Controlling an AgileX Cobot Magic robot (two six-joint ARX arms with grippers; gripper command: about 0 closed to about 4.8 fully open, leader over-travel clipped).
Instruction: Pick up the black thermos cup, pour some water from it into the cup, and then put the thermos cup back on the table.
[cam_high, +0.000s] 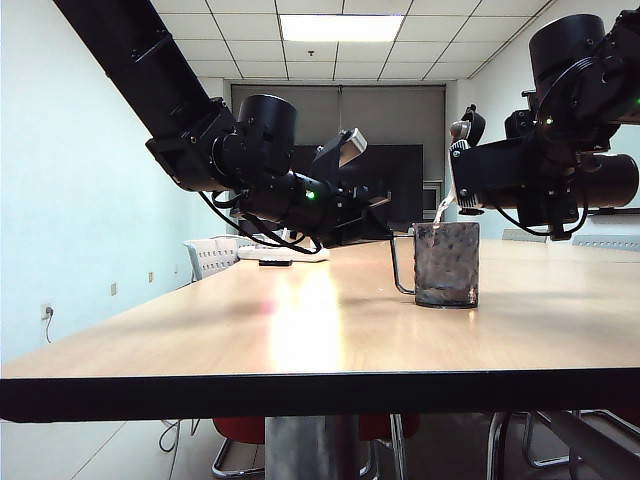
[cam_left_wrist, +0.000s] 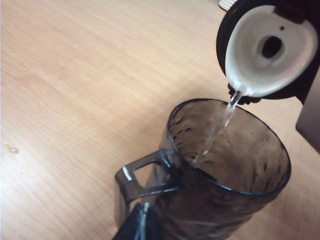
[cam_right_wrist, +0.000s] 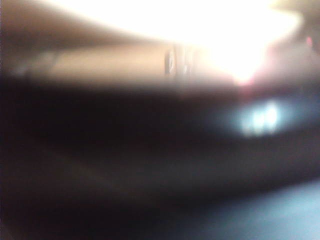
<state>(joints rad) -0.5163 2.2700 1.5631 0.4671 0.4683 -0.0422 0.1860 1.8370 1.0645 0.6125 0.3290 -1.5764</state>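
table (cam_high: 300, 330): long wood-grain top, dark front edge nearest the exterior camera; carries the cup and a white object far back on the left, the thermos is in the air.
right arm: comes in from the right side of the table, high above it, and carries the black thermos cup (cam_high: 505, 172).
black thermos cup: held clear of the table, long axis about level, lying along the table's width; spout end points toward the middle, flip lid stands open above it.
right gripper (cam_high: 560, 190): wrapped round the thermos body, jaws wide on it; right wrist view is just a dark blur, so the grip reads from the exterior view.
left arm: reaches in from the left side, parked above the table.
left gripper (cam_left_wrist: 140, 225): nearly closed, tips at the cup handle; cannot tell if it pinches the handle or only touches it.
cup (cam_high: 446, 264): upright on the table right of centre, well back from the front edge, handle toward the left side.
spout (cam_left_wrist: 240, 90): just above and slightly inside the cup rim on the right side.
water stream (cam_left_wrist: 217, 125): thin, landing inside the cup.
key relation: spout over rim; next move likely rolls the thermos back upright, then sets it down on bare table right of the cup. Right arm does it.
risk: drips outside the rim while levelling.
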